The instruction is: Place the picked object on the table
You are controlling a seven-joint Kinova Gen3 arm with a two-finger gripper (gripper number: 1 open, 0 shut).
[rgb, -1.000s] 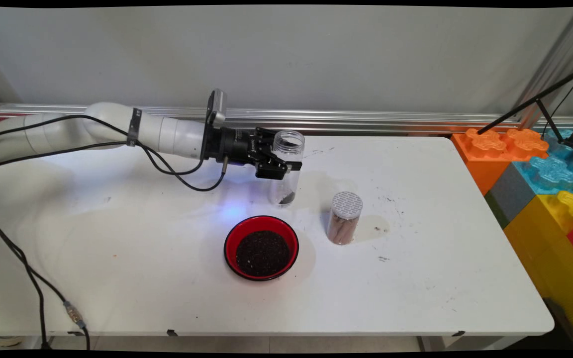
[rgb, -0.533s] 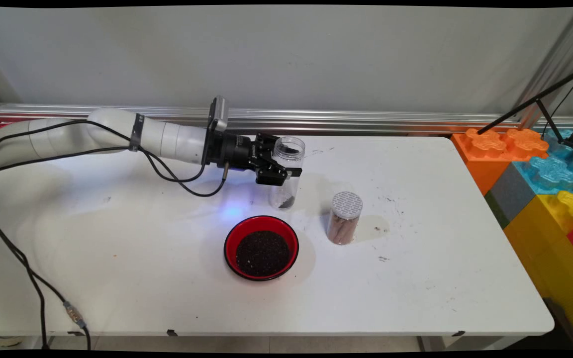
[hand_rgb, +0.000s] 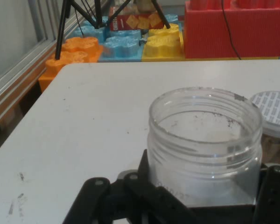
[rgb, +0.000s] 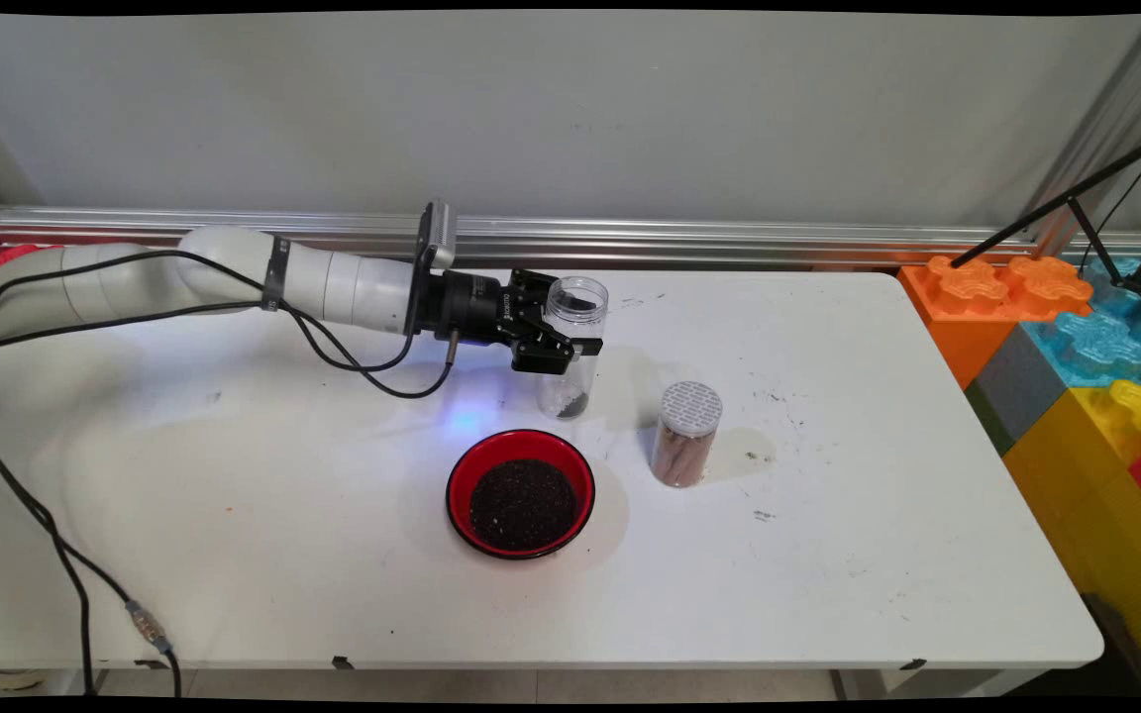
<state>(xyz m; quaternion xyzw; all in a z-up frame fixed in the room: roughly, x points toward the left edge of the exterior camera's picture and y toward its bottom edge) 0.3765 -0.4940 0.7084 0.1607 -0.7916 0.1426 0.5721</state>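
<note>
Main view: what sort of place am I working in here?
Likely a robotics lab bench: a bare white table edged by an aluminium rail, giant toy building blocks stacked beside it, and a tripod leg.

One desk (rgb: 828,555); two jars on it: one clear open jar (rgb: 570,342) with a little dark stuff at the bottom, one lidded jar (rgb: 686,436) with a white perforated lid and brown contents; one red bowl (rgb: 521,492) of dark grains; big toy blocks at the desk's right end: one orange block (rgb: 986,297), one blue block (rgb: 1100,342), one yellow block (rgb: 1125,465), one red block (hand_rgb: 238,28) in the hand view; one black tripod (rgb: 1105,213) over them.
</note>
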